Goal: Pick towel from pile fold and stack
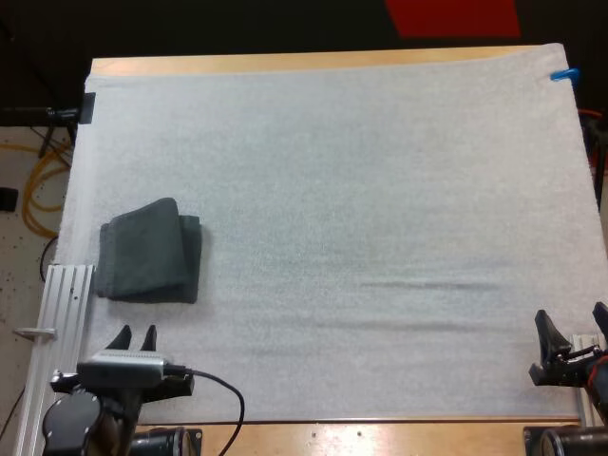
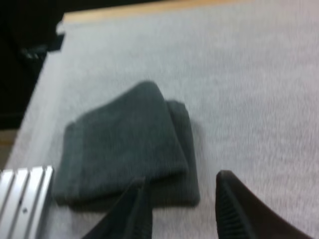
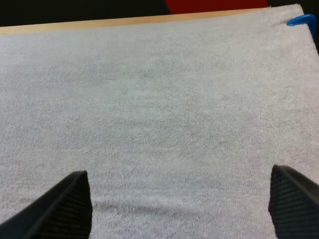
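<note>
A dark grey-green folded towel stack lies at the left side of the white mat, a top layer slightly offset over a lower one. My left gripper sits open just short of the stack's near edge, nothing between its fingers. In the left wrist view the stack lies right beyond the open fingertips, and my left gripper is apart from it. My right gripper rests open at the near right side of the mat. In the right wrist view my right gripper stands wide over bare mat.
A ribbed aluminium rail runs along the mat's near left edge beside the stack. A shallow crease crosses the mat right of centre. The wooden table edge borders the far side.
</note>
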